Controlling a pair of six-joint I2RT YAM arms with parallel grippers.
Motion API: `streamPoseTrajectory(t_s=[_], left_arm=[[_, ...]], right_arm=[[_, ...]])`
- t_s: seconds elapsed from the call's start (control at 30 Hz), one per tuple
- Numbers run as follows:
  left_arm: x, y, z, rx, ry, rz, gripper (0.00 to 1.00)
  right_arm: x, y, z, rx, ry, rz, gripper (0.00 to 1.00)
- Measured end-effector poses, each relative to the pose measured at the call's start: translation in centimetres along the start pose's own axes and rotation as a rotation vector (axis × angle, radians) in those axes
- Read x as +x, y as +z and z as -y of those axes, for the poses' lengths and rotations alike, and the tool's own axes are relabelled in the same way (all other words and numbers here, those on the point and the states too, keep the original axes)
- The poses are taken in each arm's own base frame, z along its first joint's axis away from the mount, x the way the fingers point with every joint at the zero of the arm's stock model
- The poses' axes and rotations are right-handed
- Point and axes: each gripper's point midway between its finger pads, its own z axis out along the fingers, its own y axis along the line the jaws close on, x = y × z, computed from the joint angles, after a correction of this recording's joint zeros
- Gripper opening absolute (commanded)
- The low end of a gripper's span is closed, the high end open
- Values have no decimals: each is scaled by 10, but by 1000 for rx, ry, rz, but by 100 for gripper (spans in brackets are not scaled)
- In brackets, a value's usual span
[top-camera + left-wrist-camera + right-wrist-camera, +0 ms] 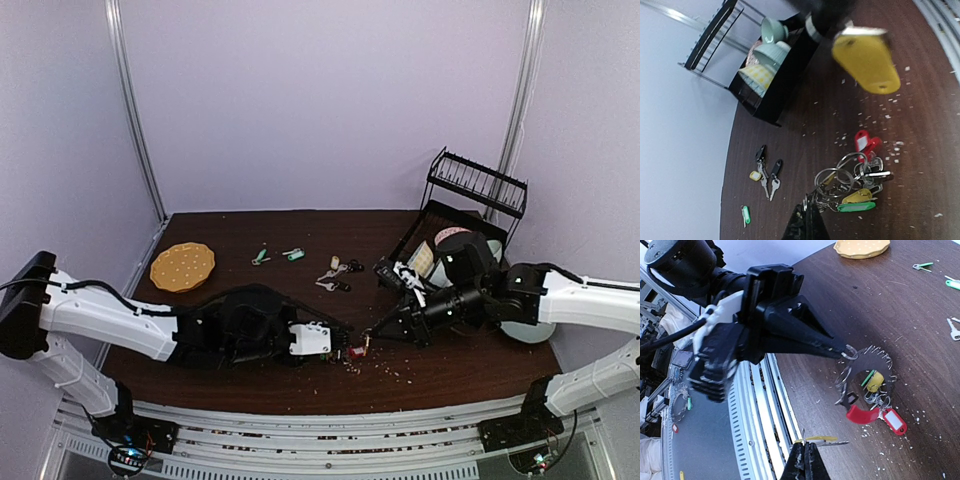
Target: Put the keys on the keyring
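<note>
Near the front edge of the table (pixel 470 378), the left gripper (pixel 842 351) is clamped on the top of the keyring (pixel 861 415), its red arc and beaded chain drooping below. The right gripper (pixel 805 455), pinched shut on a yellow-tagged key (pixel 867 62), waits just beside the loop and apart from it. The key lies crosswise to its fingers, so threading likely falls to this arm.

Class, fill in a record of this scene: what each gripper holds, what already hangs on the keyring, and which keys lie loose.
left gripper: fingers shut on the keyring
right gripper: fingers shut on a yellow-tagged key, beside the keyring
on keyring: tagged keys, red, green, yellow
loose keys: farther back on the table, two green-tagged
</note>
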Motion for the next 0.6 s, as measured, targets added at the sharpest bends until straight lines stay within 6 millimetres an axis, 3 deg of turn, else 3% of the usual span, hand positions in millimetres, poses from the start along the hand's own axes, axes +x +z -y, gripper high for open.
streamPoseTrajectory(t_s=[0.2,0.3,0.43,0.6], left_arm=[[35,23,-59,-190,-112,-122,0],[37,28,-63,-200,-209,-120,0],[35,40,-27,-104,-309,-111,0],[61,63,67,147,-364,-213,2]], right_arm=[[-11,-12,7,65,17,36,0],[-11,-12,13,84,47,52,0],[14,-2,28,110,123,38,0],[42,9,45,143,216,-4,0]])
